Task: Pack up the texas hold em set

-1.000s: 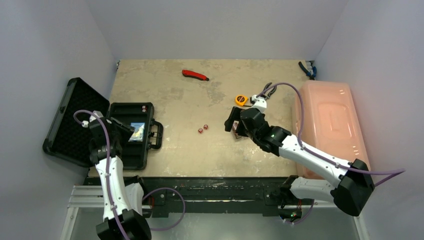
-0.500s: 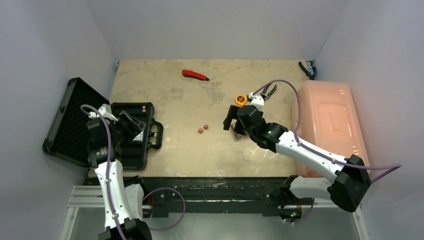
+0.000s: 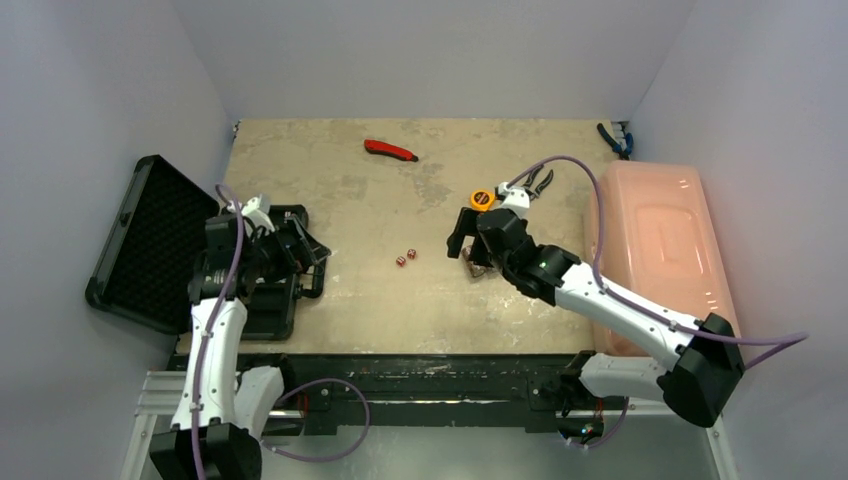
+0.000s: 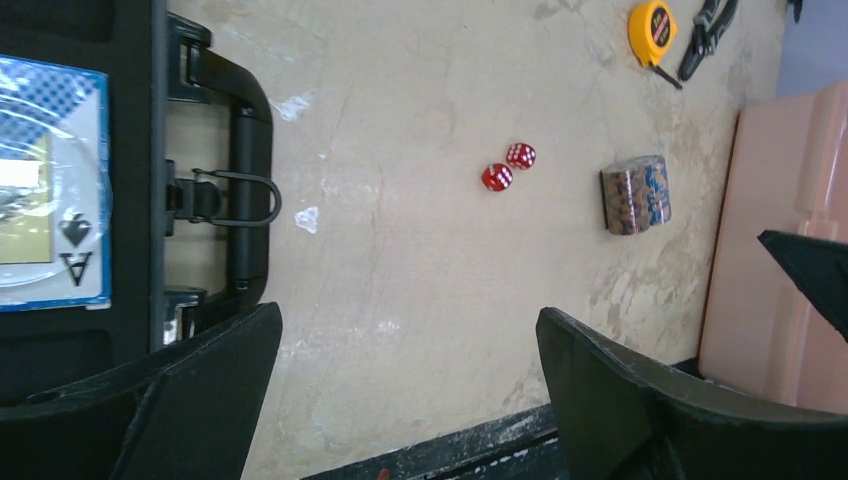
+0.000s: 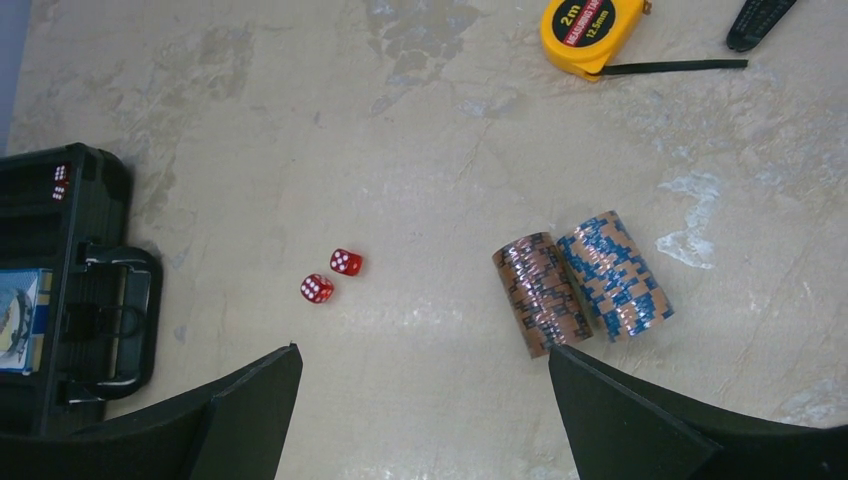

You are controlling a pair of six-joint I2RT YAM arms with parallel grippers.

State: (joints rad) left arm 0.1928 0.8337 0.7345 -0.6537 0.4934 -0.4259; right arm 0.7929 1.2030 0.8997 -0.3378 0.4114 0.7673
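**Left gripper** [image 4: 408, 325]: jaws wide apart, nothing between them. They have spread from a narrow set within the last second, and the arm has swung off the case toward the table's middle. The card deck [image 4: 52, 180] lies flat in the black case [image 3: 268, 315], so the release reads as a finished placement.

**Right gripper** [image 5: 425, 355]: jaws wide, empty, hanging above the two chip rolls [image 5: 575, 285]. It has barely shifted in that second.

**Outstanding:** the rolls lie on their sides, touching each other, on the table [image 3: 370, 300], well apart from the case. Two red dice [image 5: 330, 275] sit between rolls and case. By judgement the packing is partly done; rolls and dice remain.

**Clearances:** the case stands at the table's left edge, its lid [image 3: 140, 240] open beyond that edge and its handle toward the dice. The run from rolls to case is bare apart from the dice. A tape measure [image 5: 585, 35] lies near the rolls on their far side, with pliers [image 5: 760, 20] beside it. A pink bin [image 3: 655, 240] bounds the right. The table's near edge is well clear of the left gripper.
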